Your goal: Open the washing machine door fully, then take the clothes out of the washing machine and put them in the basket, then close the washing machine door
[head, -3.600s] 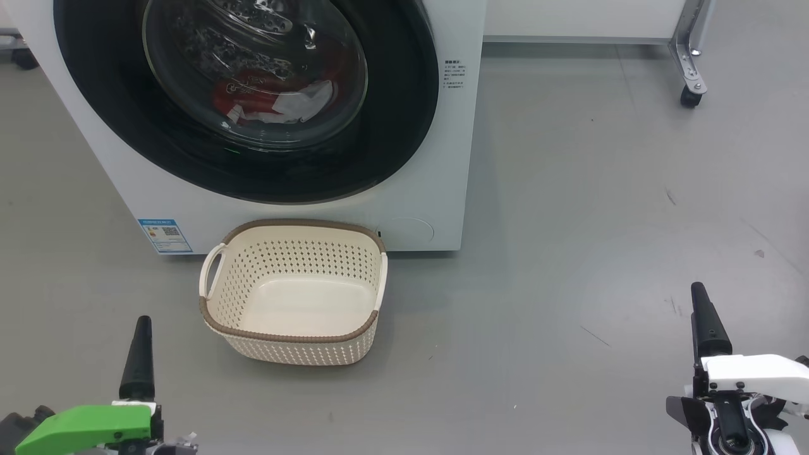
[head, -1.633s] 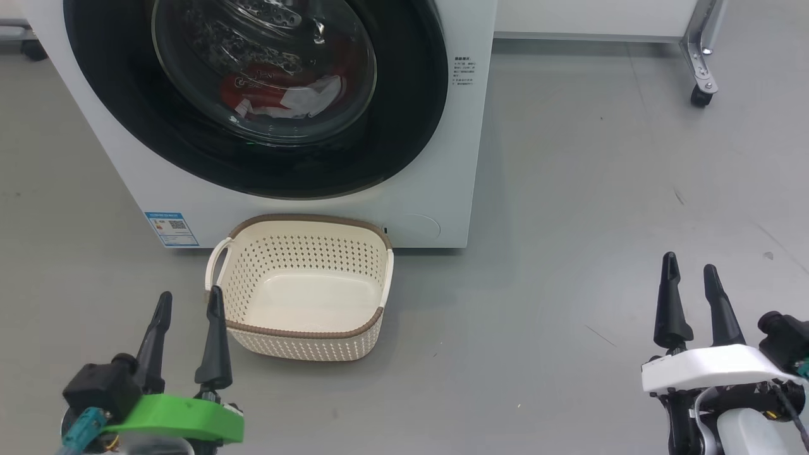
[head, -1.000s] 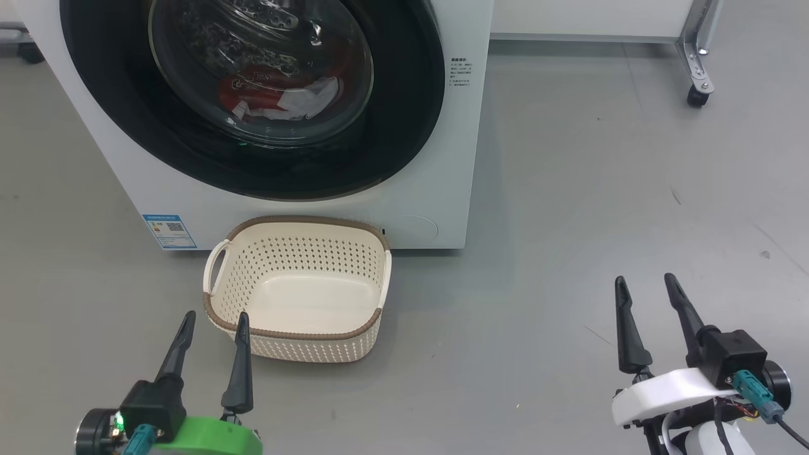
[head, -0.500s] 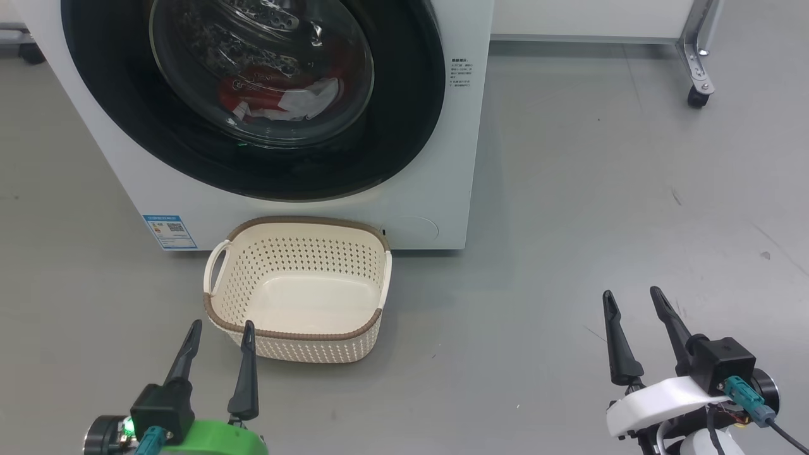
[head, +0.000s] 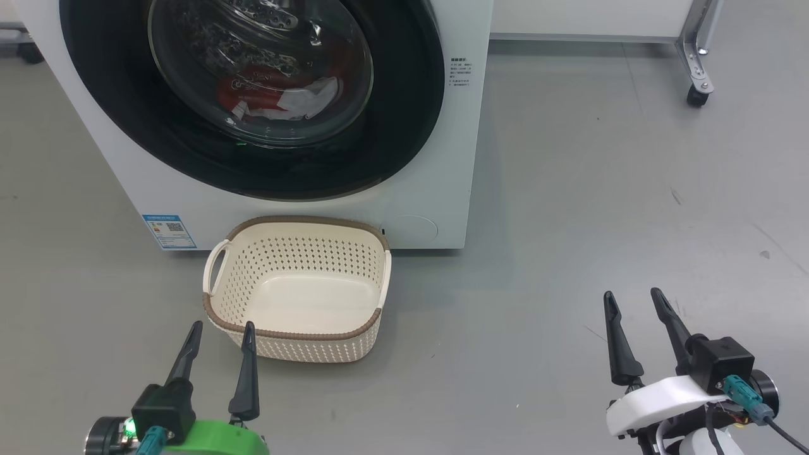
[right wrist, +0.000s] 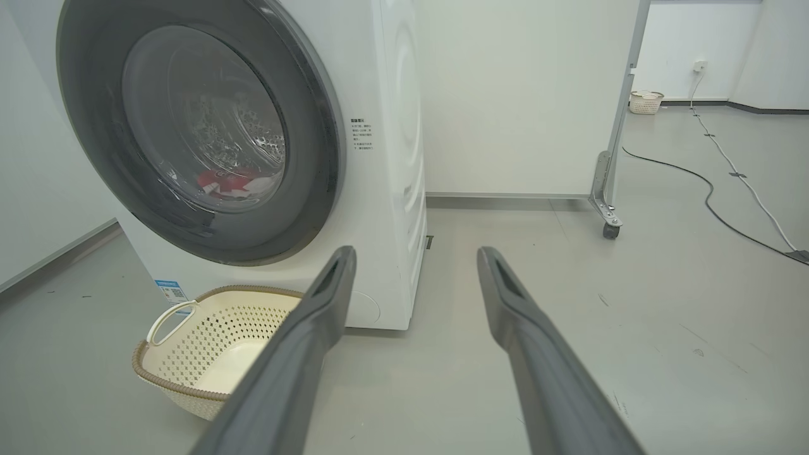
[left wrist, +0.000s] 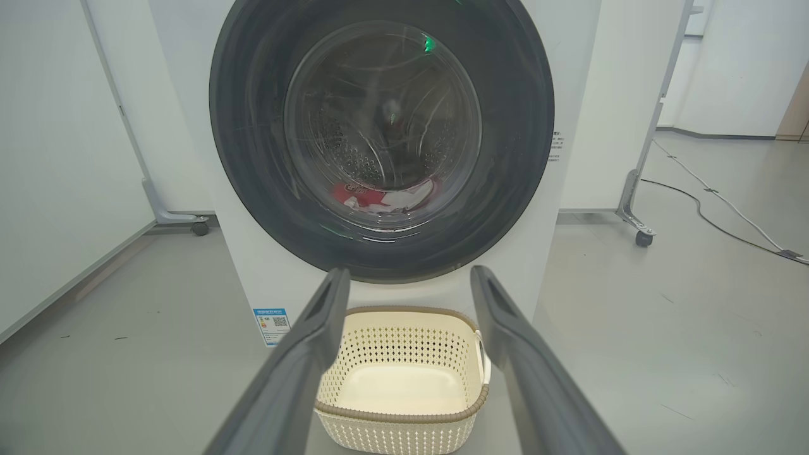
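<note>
Task at its outset: the washing machine door point(head: 253, 95) is shut on the washing machine point(head: 442, 189), the red-and-white clothes point(head: 272, 101) lie in the drum behind its glass, and the basket point(head: 297, 335) stands empty just before the machine. All three steps remain. Left gripper point(head: 222, 325) and right gripper point(head: 632, 292) hover low, fingers spread, holding nothing. Smooth grey floor point(head: 569, 221); white wheeled partitions point(right wrist: 518, 95) behind; a cable point(right wrist: 714, 189) trails across the floor.
</note>
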